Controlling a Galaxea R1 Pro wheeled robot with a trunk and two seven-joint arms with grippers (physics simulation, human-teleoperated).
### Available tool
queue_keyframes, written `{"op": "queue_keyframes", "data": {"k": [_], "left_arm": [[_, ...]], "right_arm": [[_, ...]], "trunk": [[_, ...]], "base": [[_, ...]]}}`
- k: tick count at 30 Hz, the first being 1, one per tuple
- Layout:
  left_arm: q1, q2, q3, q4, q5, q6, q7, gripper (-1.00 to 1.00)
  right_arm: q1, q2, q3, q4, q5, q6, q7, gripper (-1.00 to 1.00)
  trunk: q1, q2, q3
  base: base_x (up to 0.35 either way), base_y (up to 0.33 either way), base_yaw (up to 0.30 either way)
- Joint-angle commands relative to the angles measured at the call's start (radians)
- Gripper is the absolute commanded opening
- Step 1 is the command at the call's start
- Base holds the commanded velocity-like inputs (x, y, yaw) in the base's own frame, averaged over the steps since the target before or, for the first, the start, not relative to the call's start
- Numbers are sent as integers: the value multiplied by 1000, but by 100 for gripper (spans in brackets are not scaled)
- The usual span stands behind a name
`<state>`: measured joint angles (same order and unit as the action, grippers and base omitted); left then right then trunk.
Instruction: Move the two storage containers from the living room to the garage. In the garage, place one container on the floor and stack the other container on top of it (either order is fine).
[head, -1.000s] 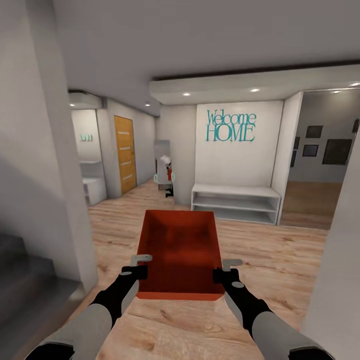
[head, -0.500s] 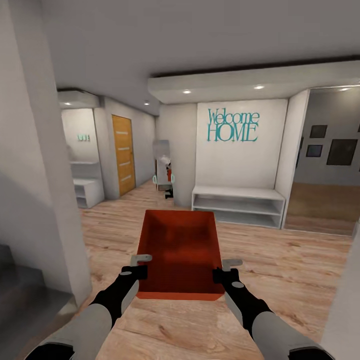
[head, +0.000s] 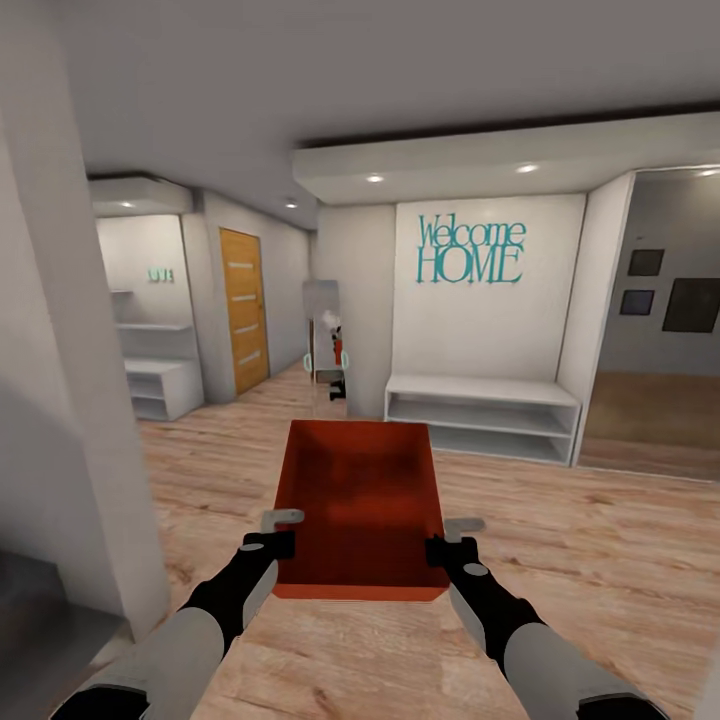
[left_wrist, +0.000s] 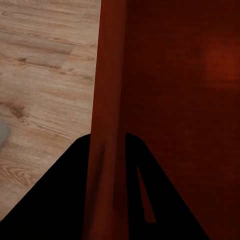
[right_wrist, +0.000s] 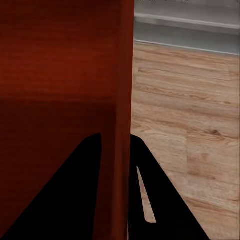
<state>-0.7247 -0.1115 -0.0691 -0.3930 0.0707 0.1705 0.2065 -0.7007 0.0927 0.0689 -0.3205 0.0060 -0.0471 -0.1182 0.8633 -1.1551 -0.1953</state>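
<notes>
Camera advanced; both jaws apparently pinch storage container (head: 360, 505) walls.

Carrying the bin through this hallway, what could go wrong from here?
1. The storage container hangs between two thin-wall pinches: left tool on one side wall, right tool on the other. A jolt while driving could let a wall slip.
2. The white pillar stands close on the robot's left; a tight turn could clip the left arm.
3. The bin hides the wood floor just ahead, so low obstacles might go unseen.
</notes>
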Motion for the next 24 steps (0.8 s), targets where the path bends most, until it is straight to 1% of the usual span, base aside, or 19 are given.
{"op": "queue_keyframes", "data": {"k": [1, 24], "left_arm": [[-1, 35, 35, -12, -20, -17, 14, -100], [-1, 35, 35, -12, -20, -17, 14, -100]], "right_arm": [[0, -1, -1, 3, -4, -2, -9, -100], [-1, -1, -1, 3, -4, -2, -9, -100]], "trunk": [[1, -1, -1], [1, -1, -1]], "base": [[322, 0, 0], [322, 0, 0]]}}
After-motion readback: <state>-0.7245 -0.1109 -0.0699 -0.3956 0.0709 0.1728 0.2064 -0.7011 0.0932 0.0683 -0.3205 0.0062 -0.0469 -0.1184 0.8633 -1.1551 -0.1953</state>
